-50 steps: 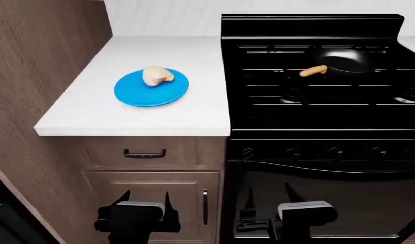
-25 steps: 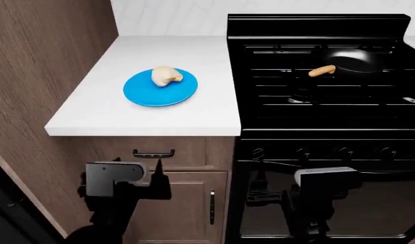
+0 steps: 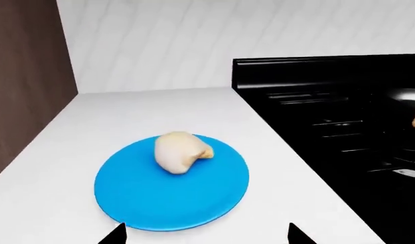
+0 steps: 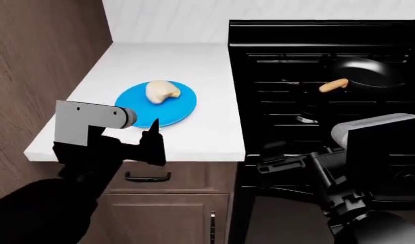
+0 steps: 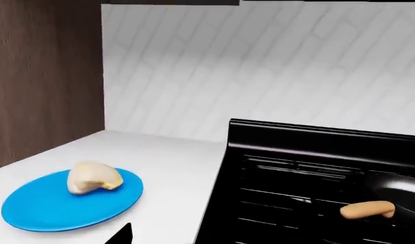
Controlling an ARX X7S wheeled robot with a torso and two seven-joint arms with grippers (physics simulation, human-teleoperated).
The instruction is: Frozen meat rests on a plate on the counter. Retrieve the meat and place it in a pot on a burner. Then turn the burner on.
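The frozen meat, a pale cream lump, lies on the blue plate on the white counter. In the left wrist view the meat sits on the plate just beyond my left gripper, whose two black fingertips stand wide apart with nothing between them. In the head view that left gripper hovers at the counter's front edge. The black pot with its wooden handle rests on a back burner of the stove. My right gripper shows one fingertip far off centre. It is raised before the stove front.
A tall brown wooden panel walls off the counter's left side. The black stove with its raised back panel adjoins the counter on the right. Cabinet drawers with a dark handle lie below the counter edge.
Both arms have risen from in front of the cabinets to counter height. The left gripper now faces the plate from the front edge. Meat, plate and pot have not moved.
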